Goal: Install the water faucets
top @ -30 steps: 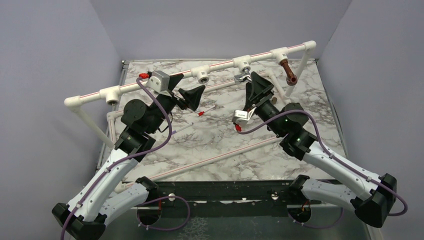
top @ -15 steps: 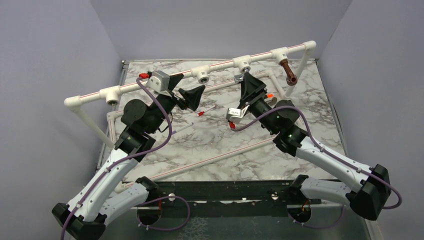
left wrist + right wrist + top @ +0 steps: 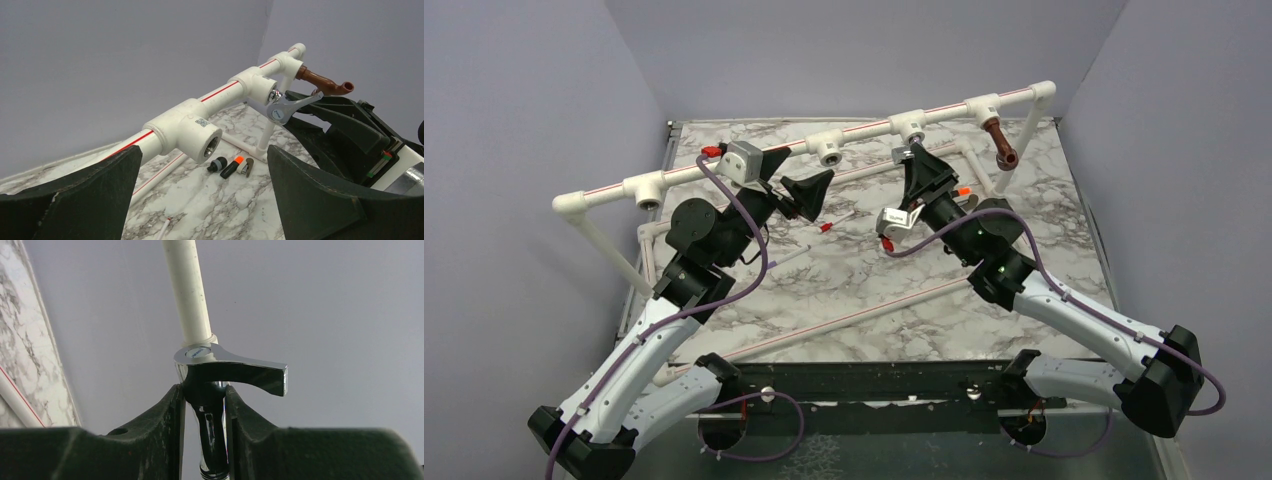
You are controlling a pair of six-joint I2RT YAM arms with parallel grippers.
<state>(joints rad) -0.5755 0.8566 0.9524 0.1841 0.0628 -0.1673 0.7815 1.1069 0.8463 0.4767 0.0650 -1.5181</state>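
The shiny chrome faucet [image 3: 215, 371] sits between my right gripper's [image 3: 205, 405] fingers, which are shut on its body, lever handle to the right. In the top view my right gripper [image 3: 915, 160] holds it [image 3: 905, 154] right under a white tee socket [image 3: 911, 129] of the raised pipe. The left wrist view shows its lever [image 3: 286, 106] at that tee [image 3: 257, 86]. The reddish-brown faucet [image 3: 1001, 146] hangs from the tee further right and also shows in the left wrist view [image 3: 326, 83]. My left gripper [image 3: 799, 172] is open and empty, in front of another tee [image 3: 192, 134].
The white pipe frame [image 3: 724, 165] spans the back on upright legs, with one more tee [image 3: 646, 190] at the left. A thin stick with a red tip [image 3: 827, 228] and long white pipes lie on the marble table. Small black, orange-tipped and brass parts [image 3: 232, 166] lie under the pipe.
My right arm has shifted left and turned at the wrist, keeping the chrome faucet at the tee socket. My left arm has not moved.
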